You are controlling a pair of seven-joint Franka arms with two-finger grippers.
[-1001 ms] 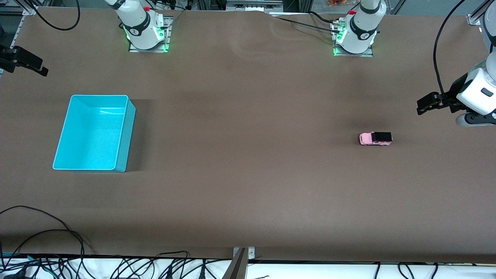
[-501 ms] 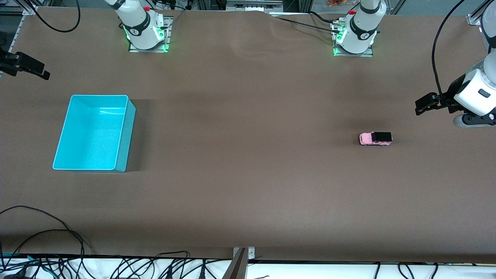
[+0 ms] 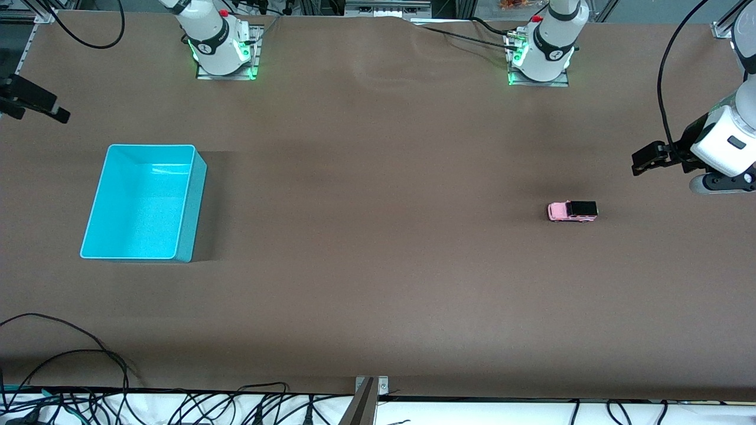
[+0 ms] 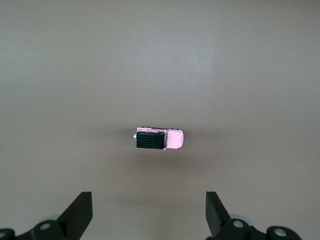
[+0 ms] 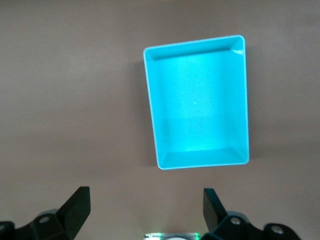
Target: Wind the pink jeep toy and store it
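The right gripper (image 3: 35,105) hangs over the table edge at the right arm's end, its fingers (image 5: 75,207) wide apart and holding nothing. The cyan bin (image 3: 189,200) stands near it. The pink jeep toy (image 3: 572,211) sits on the brown table (image 3: 378,265), toward the left arm's end. The left gripper (image 3: 649,159) hangs close by, fingers (image 4: 80,212) apart, empty.

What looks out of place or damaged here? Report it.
Nothing stands out. The pink jeep toy sits upright on its wheels on the table, the cyan bin stands upright and empty, and both the left gripper and right gripper are open.
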